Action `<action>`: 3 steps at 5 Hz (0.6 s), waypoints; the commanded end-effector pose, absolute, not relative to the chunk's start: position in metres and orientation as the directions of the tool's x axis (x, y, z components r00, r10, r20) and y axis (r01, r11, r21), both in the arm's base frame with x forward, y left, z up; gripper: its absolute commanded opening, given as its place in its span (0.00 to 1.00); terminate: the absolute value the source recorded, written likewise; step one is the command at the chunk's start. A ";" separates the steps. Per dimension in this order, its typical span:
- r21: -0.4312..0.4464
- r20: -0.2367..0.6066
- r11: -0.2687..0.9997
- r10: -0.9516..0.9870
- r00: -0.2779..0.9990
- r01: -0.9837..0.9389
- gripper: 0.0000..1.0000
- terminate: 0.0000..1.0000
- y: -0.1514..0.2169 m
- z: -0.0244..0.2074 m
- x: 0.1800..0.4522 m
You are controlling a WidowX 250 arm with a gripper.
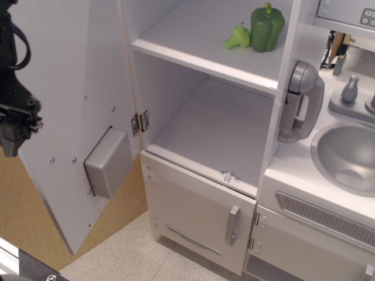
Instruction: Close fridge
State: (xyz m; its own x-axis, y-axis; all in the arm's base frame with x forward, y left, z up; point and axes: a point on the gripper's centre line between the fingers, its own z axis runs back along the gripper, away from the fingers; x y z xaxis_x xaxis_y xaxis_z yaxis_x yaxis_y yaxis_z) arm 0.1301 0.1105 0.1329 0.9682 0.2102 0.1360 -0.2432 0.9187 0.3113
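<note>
The fridge (205, 99) is standing open in the left and middle of the view, a tall white toy-kitchen cabinet with two white shelves showing inside. Its large door (70, 105) is swinging wide to the left, showing its inner face, which is plain white and dotted with small screws. A grey box (107, 162), the back of the dispenser recess, is sticking out of the door's lower part. A metal hinge (140, 122) is joining the door to the cabinet's left wall. On the upper shelf a green toy pepper (266, 26) is standing just beside a small green broccoli piece (237, 37); the lower shelf is showing only its white floor. Below it, the smaller door (199, 213) with a short grey handle is sitting shut. A grey toy phone (300, 102) is hanging on the cabinet's right side, next to a grey sink (345, 158).

The black end effector (14, 126) is hanging at the far left edge, by the door's outer edge, mostly cut off; whether its jaws are apart or together cannot be told.
</note>
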 end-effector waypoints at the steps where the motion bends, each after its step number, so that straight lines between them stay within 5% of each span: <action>1: 0.239 0.131 0.945 0.195 0.972 -0.222 1.00 0.00 0.149 0.122 0.122; 3: 0.215 0.114 0.952 0.195 0.974 -0.216 1.00 0.00 0.176 0.123 0.114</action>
